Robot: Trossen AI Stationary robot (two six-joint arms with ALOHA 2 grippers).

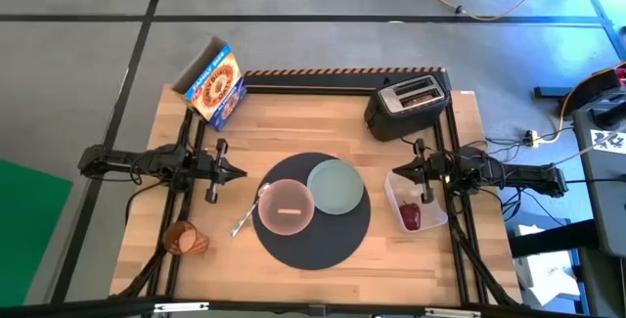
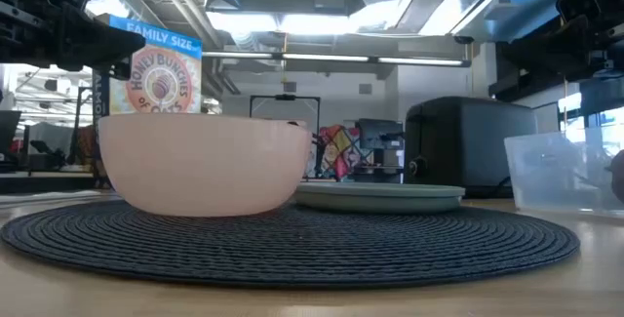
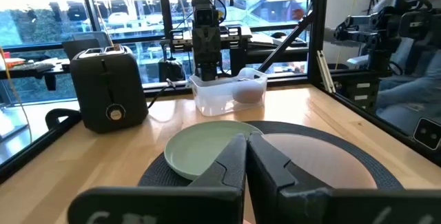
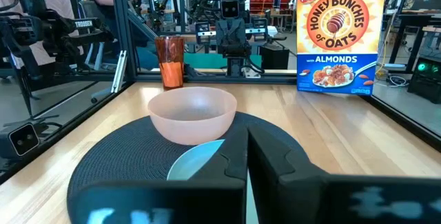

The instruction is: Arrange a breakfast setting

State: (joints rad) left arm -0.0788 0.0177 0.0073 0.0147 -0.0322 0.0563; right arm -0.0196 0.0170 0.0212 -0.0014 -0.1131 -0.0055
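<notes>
The round dark-grey mat point(image 1: 323, 245) lies at the table's middle. On it stand the pink bowl point(image 1: 286, 207), to the left, and the pale-green plate point(image 1: 336, 187), to the right; they show in the low view too, bowl point(image 2: 200, 166) and plate point(image 2: 380, 196). The metal spoon point(image 1: 245, 218) lies at the mat's left edge. The amber cup point(image 1: 186, 239) is at the near left. A red fruit point(image 1: 411, 216) lies in the clear tub point(image 1: 403, 189). Toast shows in the toaster. My left gripper point(image 1: 240, 171) is shut, left of the bowl. My right gripper point(image 1: 396, 172) is shut, over the tub's far end.
A black toaster point(image 1: 409, 103) stands at the far right. A cereal box point(image 1: 213, 83) stands at the far left corner. A dark frame runs along the table's far and side edges. Bare wood lies between the mat and the far edge.
</notes>
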